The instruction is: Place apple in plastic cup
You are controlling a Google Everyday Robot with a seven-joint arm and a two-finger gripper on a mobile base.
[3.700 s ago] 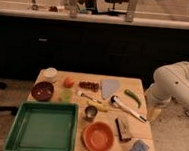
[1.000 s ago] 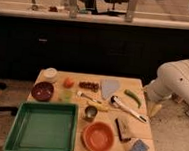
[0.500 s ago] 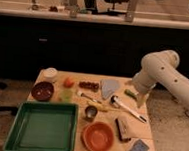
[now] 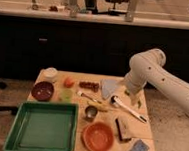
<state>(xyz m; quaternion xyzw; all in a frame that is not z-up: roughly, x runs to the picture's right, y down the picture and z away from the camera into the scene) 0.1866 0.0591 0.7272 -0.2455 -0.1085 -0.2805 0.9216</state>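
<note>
Dark cabinets [image 4: 66, 42] fill upper half of frame, pale counter [image 4: 93, 17] runs along top. Wooden table [image 4: 109, 116] at lower centre. White arm [image 4: 162, 81] enters from right and bends down over table's upper right edge. Hand [image 4: 130, 92] low there; open. Green tray [image 4: 42, 128] lower left, orange bowl [image 4: 98, 137] right of it. Apple [image 4: 69, 81] on table left of centre, well apart from hand. Cup [image 4: 66, 94] just below apple.
</note>
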